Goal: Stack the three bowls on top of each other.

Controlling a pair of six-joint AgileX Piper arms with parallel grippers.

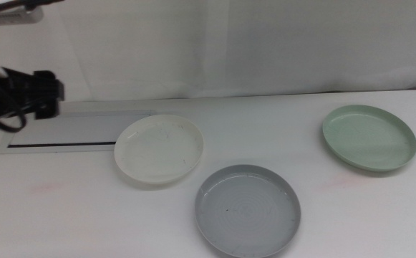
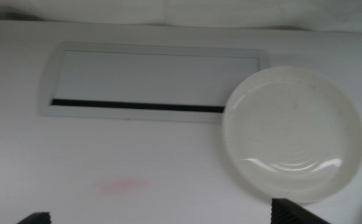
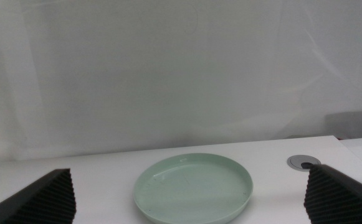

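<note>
So nothing is stacked yet: your left gripper [image 2: 159,219], spread wide and empty, hangs just short of the white bowl [image 2: 293,134]; your right gripper [image 3: 190,199], equally agape, faces the mint bowl [image 3: 194,188]; the grey bowl [image 1: 248,209] lies apart.

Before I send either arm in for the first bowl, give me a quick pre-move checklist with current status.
1. All three bowls in view: white bowl, grey bowl, mint green bowl: ok.
2. Bowls apart, none stacked: ok.
3. Left gripper jaws open, above the table near the white bowl: ok.
4. Right gripper jaws open, facing the mint green bowl: ok.
5. White bowl's rim overlaps the flat panel: not ok.
6. Bowls empty: ok.
</note>
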